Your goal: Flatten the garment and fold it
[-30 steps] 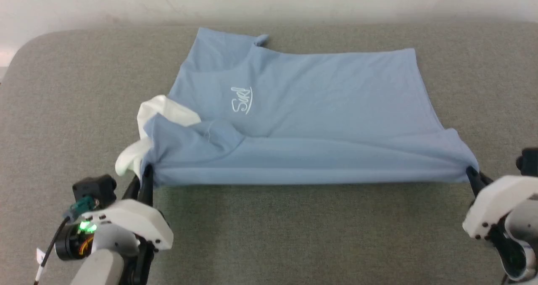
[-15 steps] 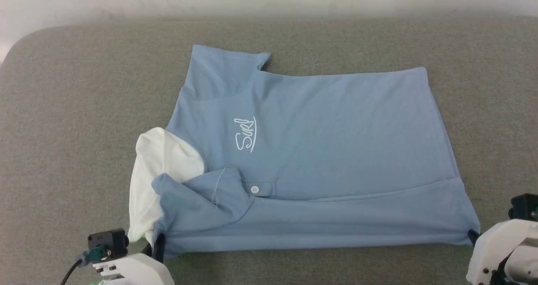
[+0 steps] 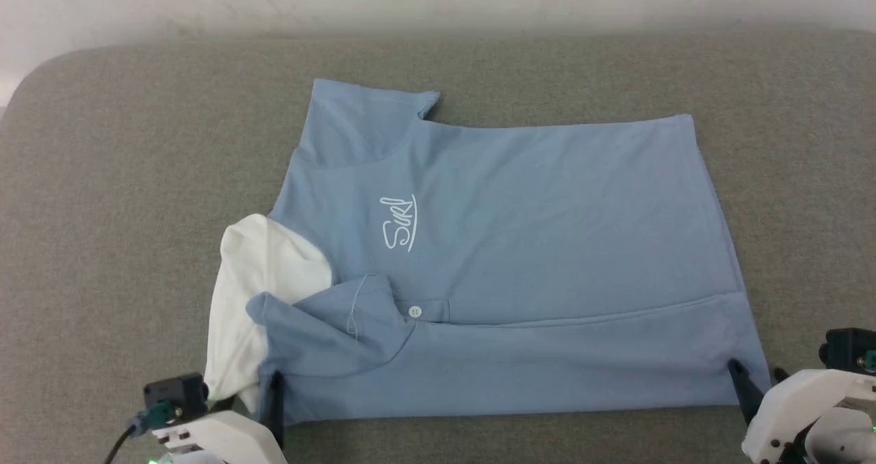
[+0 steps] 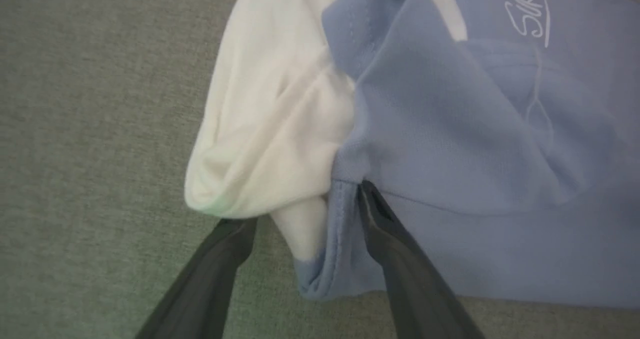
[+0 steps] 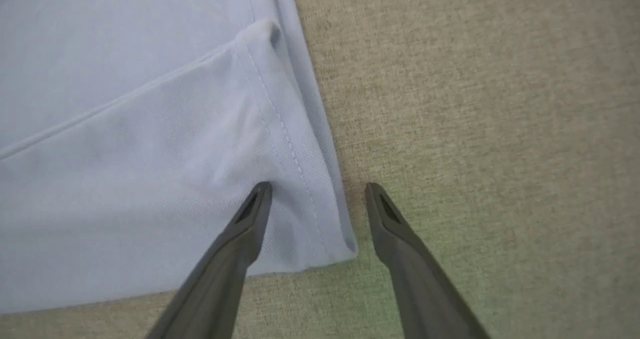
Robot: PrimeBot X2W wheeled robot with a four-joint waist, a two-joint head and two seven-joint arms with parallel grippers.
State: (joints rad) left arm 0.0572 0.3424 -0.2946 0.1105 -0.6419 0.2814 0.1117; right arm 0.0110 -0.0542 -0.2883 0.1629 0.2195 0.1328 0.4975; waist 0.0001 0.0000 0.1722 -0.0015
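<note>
The garment lies flat on the grey tabletop. Its long axis runs across the head view, with the white collar toward the robot's left, the hem toward its right, and one sleeve at the far edge. The near edge is folded onto the front just below the button, and the logo faces up. The left claw is spread open astride the near collar corner. The right claw is spread open astride the near hem corner. Neither pinches cloth.

the shirt lies flat, light blue, near edge folded over; white collar at near left, logo upward, one sleeve at far left.
</note>
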